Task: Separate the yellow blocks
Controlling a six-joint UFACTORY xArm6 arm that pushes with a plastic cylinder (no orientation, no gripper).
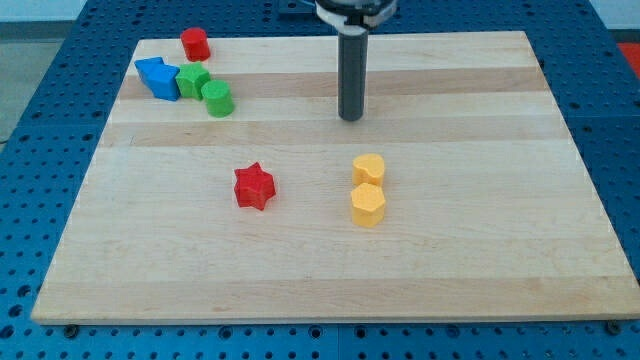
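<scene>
Two yellow blocks stand touching near the board's middle: a yellow heart-shaped block and, just below it, a yellow hexagonal block (367, 205). My tip (350, 117) rests on the board above them, slightly to the view's left of the yellow heart-shaped block, with a clear gap between them. The dark rod rises straight up from the tip to the view's top edge.
A red star (254, 186) lies left of the yellow blocks. At the top left are a red cylinder (194, 44), a blue block (158, 77), a green block (193, 80) and a green cylinder (216, 98). The wooden board (500, 250) sits on a blue perforated table.
</scene>
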